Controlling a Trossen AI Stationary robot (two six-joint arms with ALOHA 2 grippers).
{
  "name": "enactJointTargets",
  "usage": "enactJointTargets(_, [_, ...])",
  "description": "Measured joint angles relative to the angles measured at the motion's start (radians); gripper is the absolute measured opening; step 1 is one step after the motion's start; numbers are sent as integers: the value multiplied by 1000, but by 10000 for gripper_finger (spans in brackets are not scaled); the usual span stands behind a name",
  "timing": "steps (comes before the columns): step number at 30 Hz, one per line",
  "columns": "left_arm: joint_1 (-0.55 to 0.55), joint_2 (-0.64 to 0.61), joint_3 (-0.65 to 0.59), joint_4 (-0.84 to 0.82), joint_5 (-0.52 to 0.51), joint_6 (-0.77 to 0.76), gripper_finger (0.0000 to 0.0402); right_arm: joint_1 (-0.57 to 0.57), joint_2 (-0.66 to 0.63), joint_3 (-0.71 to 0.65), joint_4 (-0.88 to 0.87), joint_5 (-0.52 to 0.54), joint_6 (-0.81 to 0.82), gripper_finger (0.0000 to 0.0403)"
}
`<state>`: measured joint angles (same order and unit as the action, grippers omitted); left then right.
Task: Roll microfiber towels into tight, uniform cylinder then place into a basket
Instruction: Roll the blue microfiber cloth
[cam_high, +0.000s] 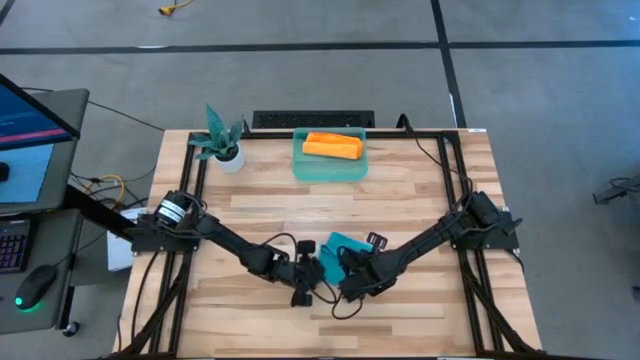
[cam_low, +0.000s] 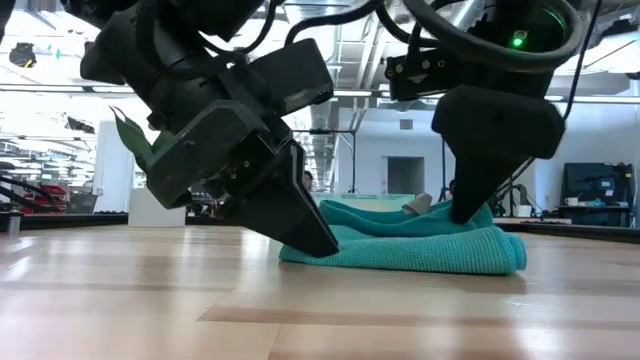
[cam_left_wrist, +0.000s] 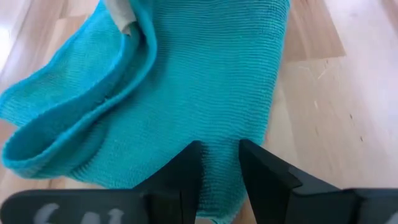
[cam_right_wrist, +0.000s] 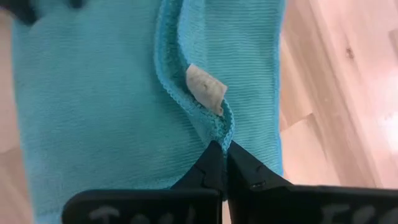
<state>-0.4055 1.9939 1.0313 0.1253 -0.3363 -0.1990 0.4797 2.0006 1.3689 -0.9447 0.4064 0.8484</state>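
Clearly the teal towel is light, limp and grippy: it folds under its own weight, holds no shape, and will slide on the smooth bench rather than roll unless one end is pinned. It lies folded in loose layers near the middle of the bench's front edge, with a small label at a hemmed edge. A hem or doubled fold looks the best place to pinch, since a single layer would just stretch.

The right tool reaches in from the right edge, tilted steeply down, its fingers together and pinching the hem just by the label. The left tool comes from the left edge, angled low, fingers a little apart over the cloth; whether they grip it I cannot tell.

By the back edge, the basket already holds two rolled orange towels.
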Motion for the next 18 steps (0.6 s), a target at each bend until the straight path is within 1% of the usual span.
enactJointTargets(6, [-2, 1, 1, -14, 5, -51, 106, -10, 0, 0, -27, 15, 10, 43])
enactJointTargets(13, [-7, 1, 1, -8, 9, -50, 106, -11, 0, 0, -69, 17, 54, 105])
enactJointTargets(18, [-7, 1, 1, -13, 10, -50, 106, -24, 0, 0, -197, 17, 155, 141])
